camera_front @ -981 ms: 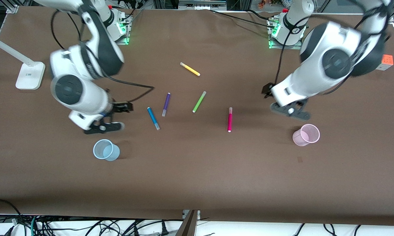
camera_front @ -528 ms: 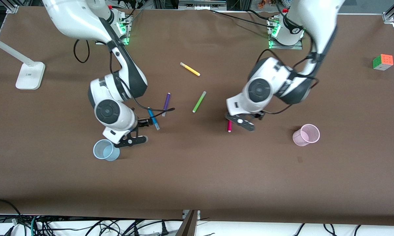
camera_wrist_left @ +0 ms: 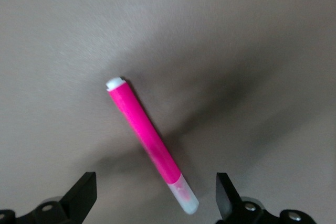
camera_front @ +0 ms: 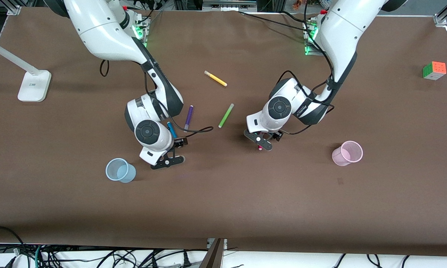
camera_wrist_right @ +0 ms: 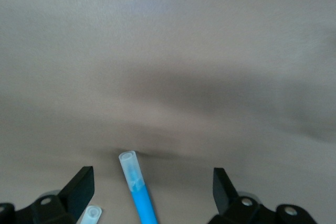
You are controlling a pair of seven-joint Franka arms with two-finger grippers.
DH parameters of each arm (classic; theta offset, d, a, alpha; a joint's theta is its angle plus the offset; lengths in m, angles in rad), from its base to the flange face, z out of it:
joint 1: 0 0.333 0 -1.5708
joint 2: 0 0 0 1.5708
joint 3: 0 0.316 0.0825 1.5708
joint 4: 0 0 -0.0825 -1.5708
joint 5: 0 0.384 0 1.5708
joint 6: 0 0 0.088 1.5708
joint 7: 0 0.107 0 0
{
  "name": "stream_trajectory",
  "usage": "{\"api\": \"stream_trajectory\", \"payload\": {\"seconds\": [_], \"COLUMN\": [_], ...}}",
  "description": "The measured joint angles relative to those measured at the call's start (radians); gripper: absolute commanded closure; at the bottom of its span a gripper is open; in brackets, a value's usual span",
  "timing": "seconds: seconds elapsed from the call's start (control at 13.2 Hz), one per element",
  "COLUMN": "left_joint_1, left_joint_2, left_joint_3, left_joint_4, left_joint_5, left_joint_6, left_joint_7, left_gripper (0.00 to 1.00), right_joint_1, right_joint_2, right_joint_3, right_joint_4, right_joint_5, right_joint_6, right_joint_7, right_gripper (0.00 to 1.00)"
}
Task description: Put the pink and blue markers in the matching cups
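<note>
The blue marker (camera_front: 171,130) lies on the brown table, mostly hidden under the right arm's wrist. In the right wrist view the blue marker (camera_wrist_right: 137,195) lies between the open fingers (camera_wrist_right: 81,184), greyish end forward. My right gripper (camera_front: 175,150) is low over it, open and empty. The pink marker (camera_wrist_left: 149,142) lies between my left gripper's open fingers (camera_wrist_left: 226,195); only its tip (camera_front: 259,147) shows in the front view. My left gripper (camera_front: 266,140) is low over it, open and empty. The pale blue cup (camera_front: 120,170) and the pale pink cup (camera_front: 347,153) stand upright nearer the front camera.
A purple pen (camera_front: 188,117) lies beside the blue marker; its pale end (camera_wrist_right: 92,214) shows by the right gripper's finger. A lime-green pen (camera_front: 226,115) and a yellow pen (camera_front: 216,78) lie mid-table. A puzzle cube (camera_front: 434,70) and a white lamp base (camera_front: 33,85) sit at the table's ends.
Both arms have swung in toward the middle and come down: the right gripper from beside the blue cup to over the blue marker, the left gripper from near the pink cup to over the pink marker.
</note>
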Motion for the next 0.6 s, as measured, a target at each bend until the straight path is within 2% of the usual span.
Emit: {"api": "stream_trajectory", "payload": {"seconds": [0.45,0.53,0.6], "left_joint_1": [-0.018,-0.021,-0.023], "left_joint_2": [0.000,0.000,0.000], "left_joint_3": [-0.005,-0.006,-0.007], "left_joint_4": [-0.032,-0.035,-0.036], "left_joint_5": [0.000,0.000,0.000], "left_joint_6": [0.005,0.005,0.005], "left_joint_7": [-0.114,-0.122,-0.131], "left_gripper": [0.00,0.00,0.00], "right_joint_1": [0.024,0.024,0.024], "right_joint_2": [0.030,0.031,0.032], "right_joint_3": [0.000,0.000,0.000], "right_joint_4": [-0.003,-0.006,-0.008], "right_joint_5": [0.000,0.000,0.000], "right_joint_6": [0.002,0.002,0.002], "right_joint_7": [-0.003,-0.004,-0.006], "right_gripper": [0.52,0.74,0.80]}}
